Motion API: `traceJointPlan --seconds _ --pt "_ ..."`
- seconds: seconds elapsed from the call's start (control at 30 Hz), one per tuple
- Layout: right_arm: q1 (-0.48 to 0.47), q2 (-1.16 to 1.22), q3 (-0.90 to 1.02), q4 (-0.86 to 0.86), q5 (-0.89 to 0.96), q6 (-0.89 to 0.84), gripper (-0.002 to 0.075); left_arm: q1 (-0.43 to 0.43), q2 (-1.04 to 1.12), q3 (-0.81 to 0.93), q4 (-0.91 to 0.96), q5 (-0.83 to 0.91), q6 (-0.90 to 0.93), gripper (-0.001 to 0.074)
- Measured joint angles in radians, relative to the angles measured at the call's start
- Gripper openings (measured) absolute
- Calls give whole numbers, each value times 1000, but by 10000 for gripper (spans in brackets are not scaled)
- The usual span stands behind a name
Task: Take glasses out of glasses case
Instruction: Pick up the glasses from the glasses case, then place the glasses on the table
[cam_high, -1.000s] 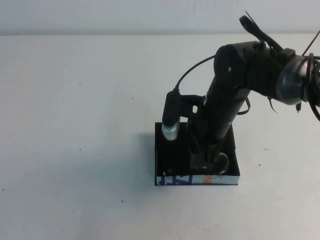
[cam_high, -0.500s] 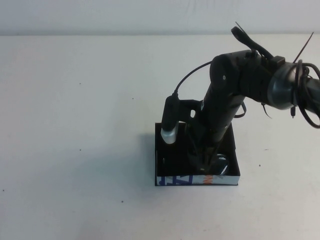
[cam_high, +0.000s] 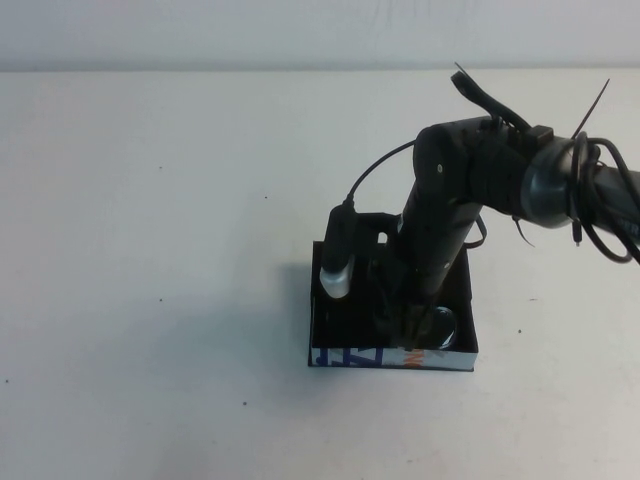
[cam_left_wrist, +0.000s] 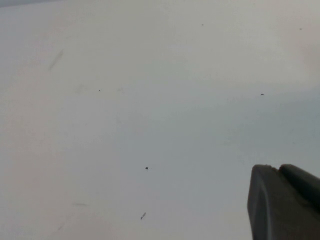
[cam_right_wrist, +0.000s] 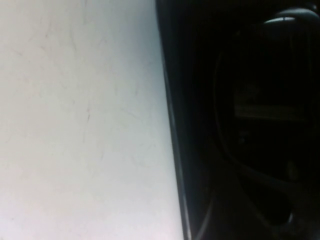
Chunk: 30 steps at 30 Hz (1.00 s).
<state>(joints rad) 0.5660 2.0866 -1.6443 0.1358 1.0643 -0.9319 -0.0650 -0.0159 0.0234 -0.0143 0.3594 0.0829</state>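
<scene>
Overhead only: right hand (cam_high: 412, 322) inside glasses case (cam_high: 392, 357).

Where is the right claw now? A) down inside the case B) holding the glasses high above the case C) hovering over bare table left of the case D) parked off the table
A: in the high view the right claw reaches down into the case, next to a lens of the glasses; the left claw sits over bare table.

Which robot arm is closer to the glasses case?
The right one. The right pincer reaches down inside the glasses case, by the glasses. The left pincer is over bare table, away from the case.
</scene>
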Motion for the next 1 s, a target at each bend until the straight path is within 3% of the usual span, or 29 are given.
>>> traceJointPlan --seconds 0.1,0.17,0.23,0.5,0.7,0.87,1.0 --pt "0 0 0 2 -4 0 216 0 0 0 0 0 0 -4" --pt "0 0 0 4 -4 2 108 0 0 0 0 0 0 -5" --pt "0 -5 0 8 1 4 57 0 0 0 0 0 0 -4" --pt "-8 -66 -65 12 108 66 56 0 0 0 0 0 0 -4" --pt "-77 -155 -86 21 153 307 56 0 0 0 0 0 0 -4" --pt "-239 -237 -14 80 155 525 56 0 0 0 0 0 0 -4" --pt "-387 -307 140 147 153 596 56 0 0 0 0 0 0 -4"
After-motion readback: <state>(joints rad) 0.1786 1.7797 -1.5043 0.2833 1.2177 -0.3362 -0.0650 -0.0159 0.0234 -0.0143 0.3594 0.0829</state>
